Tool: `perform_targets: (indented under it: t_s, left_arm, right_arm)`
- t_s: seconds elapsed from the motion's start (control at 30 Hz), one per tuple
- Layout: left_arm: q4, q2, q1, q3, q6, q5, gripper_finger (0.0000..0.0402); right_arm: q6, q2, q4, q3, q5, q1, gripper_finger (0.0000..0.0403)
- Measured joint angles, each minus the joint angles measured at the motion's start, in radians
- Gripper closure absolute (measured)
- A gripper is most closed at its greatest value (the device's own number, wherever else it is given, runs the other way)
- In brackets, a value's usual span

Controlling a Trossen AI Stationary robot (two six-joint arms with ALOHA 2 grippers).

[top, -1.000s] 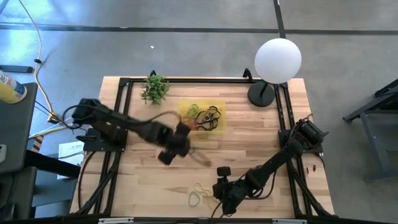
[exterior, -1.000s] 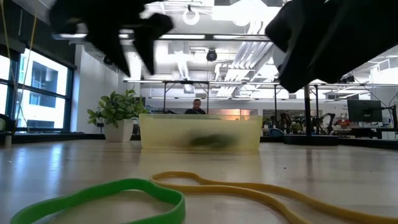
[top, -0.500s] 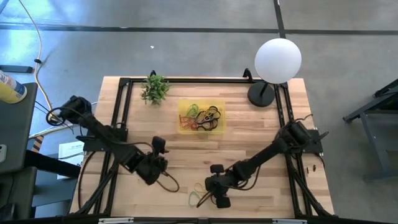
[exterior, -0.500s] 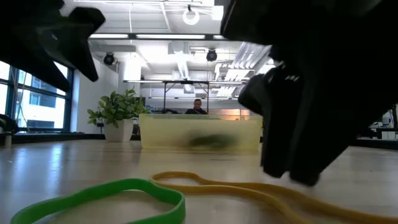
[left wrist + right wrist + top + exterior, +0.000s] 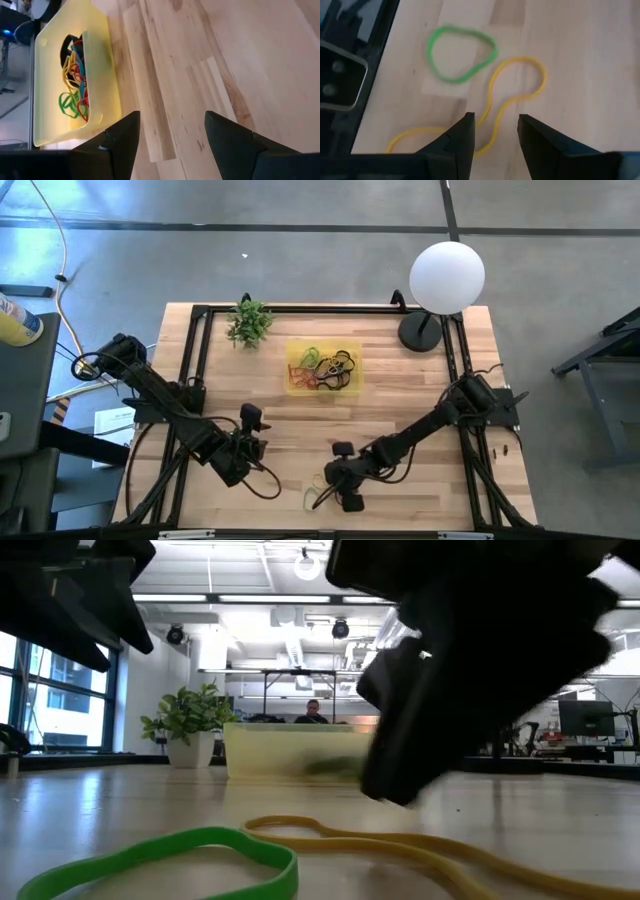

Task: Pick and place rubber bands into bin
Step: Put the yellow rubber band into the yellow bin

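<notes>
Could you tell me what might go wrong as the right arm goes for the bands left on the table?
The right end effector is open over the yellow rubber band, which lies beside the green rubber band; closing might snag both or pinch only a thin strand that slips free. The long yellow loop could also dangle and catch the rim of the bin at the drop.

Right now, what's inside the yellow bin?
The bin holds a tangle of rubber bands: green, red, yellow, black. The ones underneath are covered, so I can't count them.
</notes>
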Motion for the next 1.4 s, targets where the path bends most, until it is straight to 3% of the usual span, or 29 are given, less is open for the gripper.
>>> perform_targets:
  t_s: [0.27, 0.5, 1.4]
  left_arm:
    - [0.000, 0.000, 0.000, 0.000, -0.018, -0.010, 0.0190]
    - [0.012, 0.000, 0.000, 0.000, -0.019, -0.007, 0.0190]
    - [0.017, 0.000, 0.000, 0.000, -0.017, -0.003, 0.0190]
  right_arm:
    - [-0.069, 0.010, 0.083, 0.001, 0.079, -0.018, 0.0263]
    - [-0.087, 0.081, 0.153, 0.002, 0.030, -0.044, 0.0263]
    - [-0.081, 0.099, 0.159, 0.002, 0.058, -0.077, 0.0263]
